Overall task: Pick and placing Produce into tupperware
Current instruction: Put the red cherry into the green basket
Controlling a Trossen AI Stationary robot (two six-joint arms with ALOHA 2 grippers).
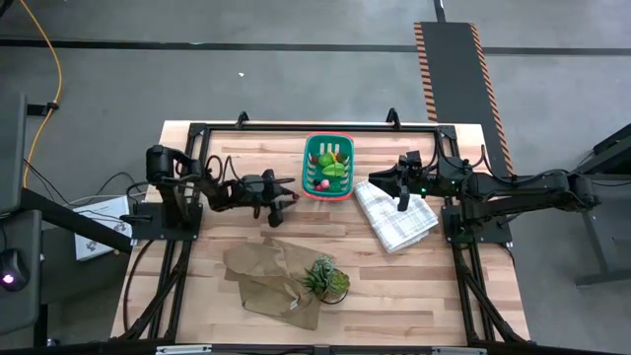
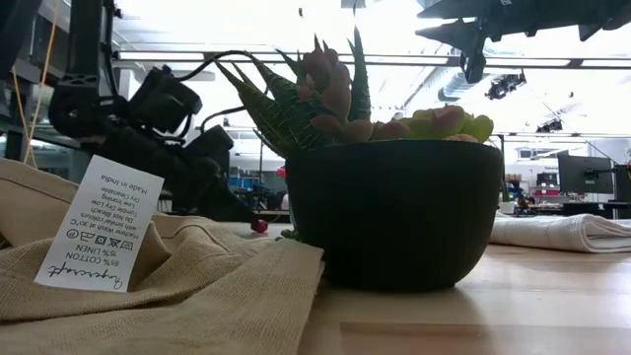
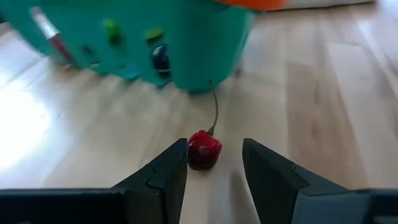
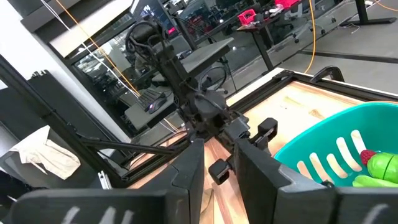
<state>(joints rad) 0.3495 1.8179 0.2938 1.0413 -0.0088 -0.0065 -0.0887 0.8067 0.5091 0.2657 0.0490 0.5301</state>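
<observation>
- Cherry (image 3: 204, 149): small dark red toy fruit with thin stem, lying on worktop (image 3: 323, 112), lower centre of left wrist view; also seen in low view as tiny red ball (image 2: 258, 225) left of centre, behind cloth edge.
- Left claw (image 3: 214, 165): low over worktop, fingers spread moderately wide, one each side of cherry; near finger (image 3: 168, 165) touching or just beside fruit, other finger apart from it. Nothing held yet.
- Tupperware (image 1: 328, 166): teal slotted basket, top centre of high view, just beyond cherry; stem tip reaching close to basket wall (image 3: 186, 56). Green pieces (image 1: 330, 163) and a red piece already inside.
- Right claw (image 4: 214, 168): raised above checked cloth (image 1: 396, 214), right of centre in high view; fingers narrowly parted, empty, waiting.
- Also noted: potted plant (image 1: 326, 277) on tan cloth (image 1: 266, 276), lower centre of high view; not part of task.
- Handling judgement: cherry likely very light, hard, smooth plastic; round, so prone to rolling or squirting out under off-centre squeeze.
- Stem thin and probably flexible; poor place to grip.
- Best hold: across widest part of body, fingers centred on it, gentle closing force.
- Risk: nudged fruit rolling toward basket base before fingers close.
</observation>
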